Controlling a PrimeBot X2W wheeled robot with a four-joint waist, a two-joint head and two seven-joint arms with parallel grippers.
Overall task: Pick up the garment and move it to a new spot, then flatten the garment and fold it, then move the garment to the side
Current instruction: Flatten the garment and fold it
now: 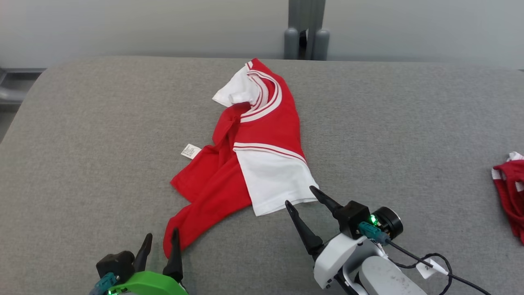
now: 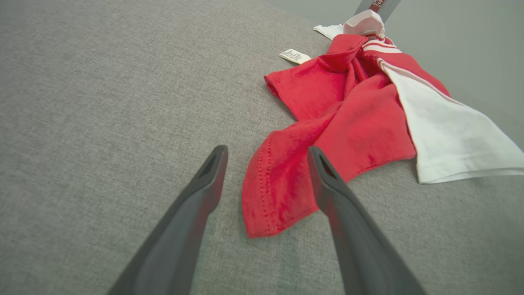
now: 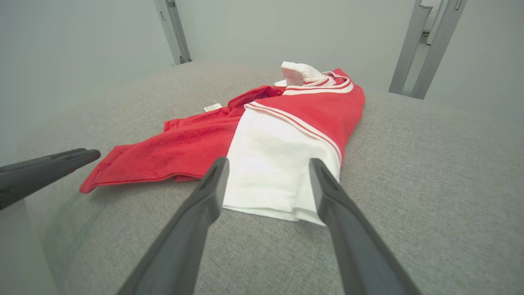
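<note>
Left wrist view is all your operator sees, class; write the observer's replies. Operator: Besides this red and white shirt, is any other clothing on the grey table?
Observer: Yes. A second red garment lies at the table's right edge, apart from the shirt.
Operator: Where is the right claw?
Observer: The right claw stands open at the shirt's white near corner, holding nothing.
Operator: Anything lying by that arm?
Observer: A black cable with a white tag trails over the table behind it.
</note>
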